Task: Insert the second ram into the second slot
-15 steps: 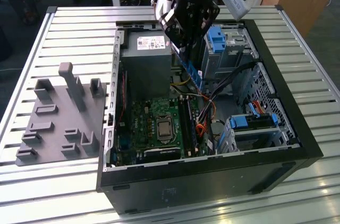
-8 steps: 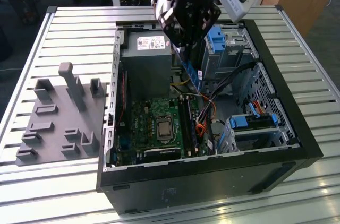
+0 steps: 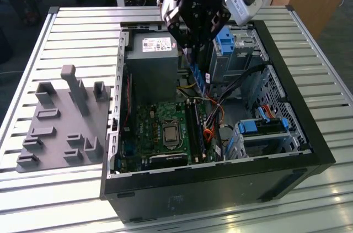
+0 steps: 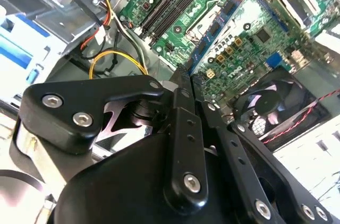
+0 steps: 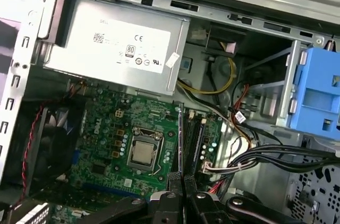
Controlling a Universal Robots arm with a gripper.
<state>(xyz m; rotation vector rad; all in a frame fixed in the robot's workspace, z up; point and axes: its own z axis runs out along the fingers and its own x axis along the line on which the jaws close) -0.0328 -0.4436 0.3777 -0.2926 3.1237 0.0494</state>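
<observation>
"Where is the memory stick right now?"

"The second ram [image 3: 197, 77], a thin blue strip, hangs tilted in the air inside the open computer case [image 3: 309, 133]. The gripper [image 3: 194, 53] is clenched on its upper end."

"Is it in a slot?"

"No. It hangs above the green motherboard [image 3: 160, 133], between the grey power supply [image 3: 151, 70] and a blue drive-bay latch [image 3: 226, 40]. The dark memory slots [image 3: 196, 128] lie on the board below it, beside the processor socket [image 3: 168, 132]. In the first wrist view the stick shows edge-on, a thin dark line between the two fingers [image 5: 164, 205]."

"Anything else nearby?"

"A grey moulded tray [image 3: 60, 128] sits on the slatted table [image 3: 83, 28], on the exterior view's left."
</observation>
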